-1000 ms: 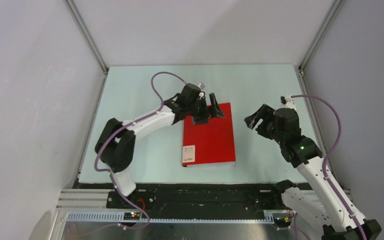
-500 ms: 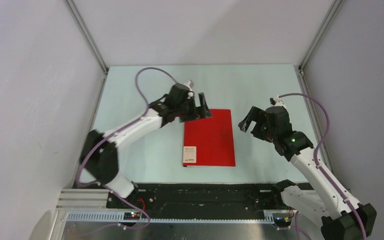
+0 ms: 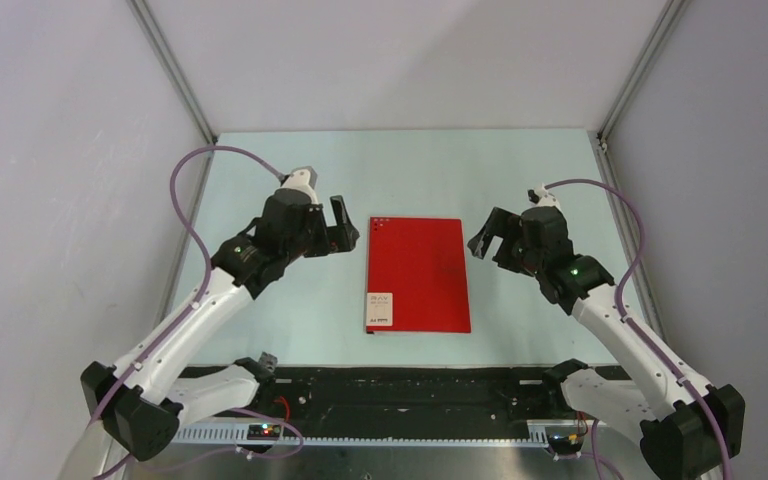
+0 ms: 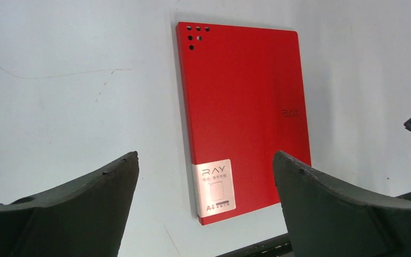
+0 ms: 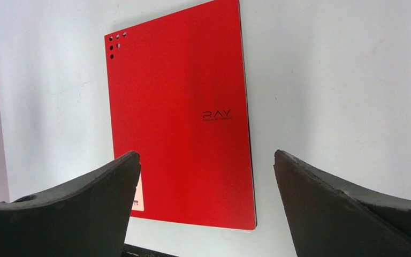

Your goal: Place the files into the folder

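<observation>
While the red folder (image 3: 418,272) lies shut on the table (image 3: 520,170), you cannot see inside it; the left gripper (image 3: 344,229) and right gripper (image 3: 486,234) beside it are both spread wide, touching nothing.

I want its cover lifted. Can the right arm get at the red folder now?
Probably yes. The right gripper hangs open just beside the right edge of the folder, nothing lies between them, and the left gripper sits clear on the other side.
</observation>
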Controlling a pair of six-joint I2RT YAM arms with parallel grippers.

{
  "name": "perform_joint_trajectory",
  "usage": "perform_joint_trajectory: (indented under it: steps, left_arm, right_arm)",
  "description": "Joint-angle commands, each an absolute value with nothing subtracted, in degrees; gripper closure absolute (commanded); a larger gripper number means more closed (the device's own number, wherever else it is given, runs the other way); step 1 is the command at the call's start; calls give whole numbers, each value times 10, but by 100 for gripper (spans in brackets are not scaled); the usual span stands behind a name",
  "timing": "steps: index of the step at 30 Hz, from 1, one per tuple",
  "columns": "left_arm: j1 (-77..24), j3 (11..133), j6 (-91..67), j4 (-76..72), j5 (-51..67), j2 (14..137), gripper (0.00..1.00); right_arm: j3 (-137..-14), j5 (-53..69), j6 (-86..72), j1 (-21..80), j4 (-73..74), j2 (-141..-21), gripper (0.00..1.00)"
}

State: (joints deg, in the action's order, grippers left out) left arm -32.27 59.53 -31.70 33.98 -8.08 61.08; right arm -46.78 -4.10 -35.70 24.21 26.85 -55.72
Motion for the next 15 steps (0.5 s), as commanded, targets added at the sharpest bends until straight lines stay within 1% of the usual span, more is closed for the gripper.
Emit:
perform_joint_trajectory:
  steps: [1, 15]
  left_arm:
    - [-320, 605, -295, 353, -111, 607, 0]
    - [-313, 617, -287, 353, -108, 625, 0]
  right_arm:
    - [-470, -56, -347, 245, 257, -555, 0]
    - [-470, -58, -330, 241, 269, -552, 1]
